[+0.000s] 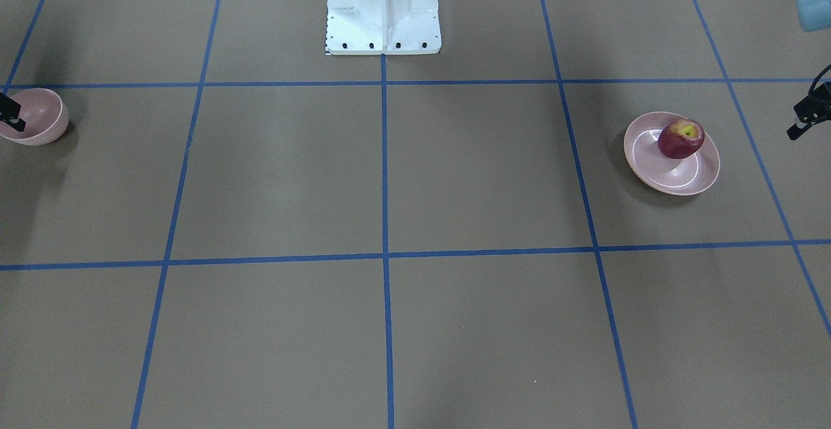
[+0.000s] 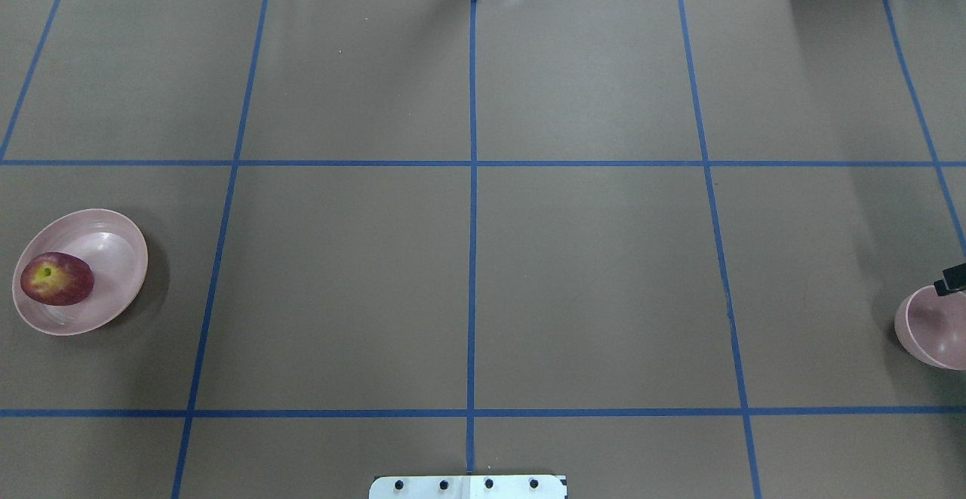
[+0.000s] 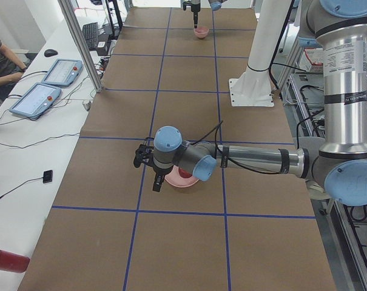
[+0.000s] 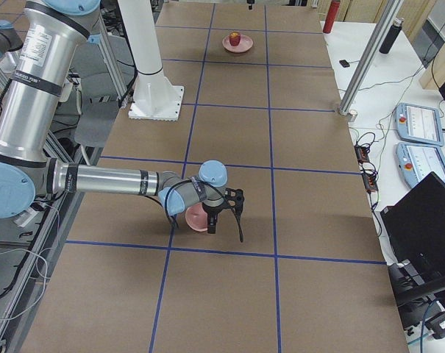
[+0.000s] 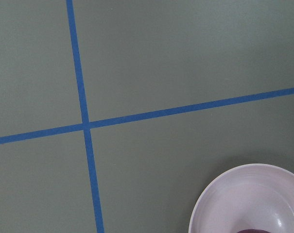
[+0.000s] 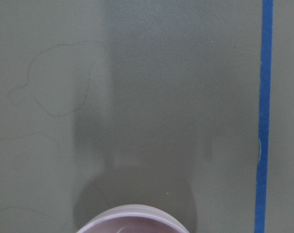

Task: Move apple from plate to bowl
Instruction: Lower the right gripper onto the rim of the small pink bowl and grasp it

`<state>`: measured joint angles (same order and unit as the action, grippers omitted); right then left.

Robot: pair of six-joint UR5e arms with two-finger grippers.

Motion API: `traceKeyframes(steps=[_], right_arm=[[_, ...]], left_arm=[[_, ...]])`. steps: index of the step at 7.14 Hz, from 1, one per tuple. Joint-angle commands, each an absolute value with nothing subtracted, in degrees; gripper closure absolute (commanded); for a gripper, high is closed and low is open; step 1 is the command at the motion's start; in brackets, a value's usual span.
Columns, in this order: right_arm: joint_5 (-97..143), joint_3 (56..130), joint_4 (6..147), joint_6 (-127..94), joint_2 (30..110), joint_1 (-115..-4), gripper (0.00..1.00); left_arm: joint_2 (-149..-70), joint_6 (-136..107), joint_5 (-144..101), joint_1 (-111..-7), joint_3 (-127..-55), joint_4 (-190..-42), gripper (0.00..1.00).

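The dark red apple (image 1: 680, 138) lies on the wide pink plate (image 1: 672, 169) on my left side; both show in the overhead view, apple (image 2: 56, 278) on plate (image 2: 106, 257). My left gripper (image 3: 148, 173) hovers beside and above the plate, fingers spread, empty; only its tip (image 1: 808, 112) shows at the front view's edge. The small deep pink bowl (image 1: 39, 114) stands at the far other end and is empty. My right gripper (image 4: 226, 219) hangs over the bowl's (image 4: 196, 218) outer side, fingers spread, empty. The left wrist view shows the plate's rim (image 5: 219, 194).
The white robot base (image 1: 383, 10) stands at the middle of the robot's side. Blue tape lines (image 2: 472, 182) split the brown table into squares. Operators' pendants (image 3: 40, 97) and cables lie on the side bench beyond the table's far edge.
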<state>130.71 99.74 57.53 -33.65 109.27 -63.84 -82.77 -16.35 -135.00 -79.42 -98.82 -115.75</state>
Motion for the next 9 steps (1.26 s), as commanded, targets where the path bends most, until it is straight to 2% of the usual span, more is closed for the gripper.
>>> traceKeyframes(steps=[1, 4, 5, 6, 7, 8, 9], right_arm=[[132.01, 99.23, 55.56, -33.31, 110.38, -63.29, 0.02], [132.01, 98.7, 55.2, -33.22, 110.92, -61.35, 0.06], [131.92, 98.44, 55.2, -33.22, 110.92, -61.0, 0.1], [131.92, 98.26, 55.2, -33.14, 110.92, -60.65, 0.24], [131.92, 97.65, 55.2, -33.13, 110.92, -60.38, 0.42], [132.1, 97.65, 55.2, -33.22, 110.92, -60.38, 0.75], [132.19, 97.47, 55.2, -33.22, 110.92, -60.38, 0.98]], left_arm=[[-82.71, -16.35, -135.0, -79.45, -99.23, -115.75, 0.02], [-82.27, -16.35, -135.0, -79.45, -99.23, -115.75, 0.02], [-82.0, -16.35, -135.0, -79.45, -99.23, -115.75, 0.02], [-81.91, -16.35, -135.0, -79.45, -99.14, -115.75, 0.02], [-81.83, -16.35, -135.0, -79.45, -99.14, -115.75, 0.02], [-81.83, -16.35, -135.0, -79.45, -99.14, -115.75, 0.02], [-81.83, -16.35, -135.0, -79.45, -99.14, -115.75, 0.02]])
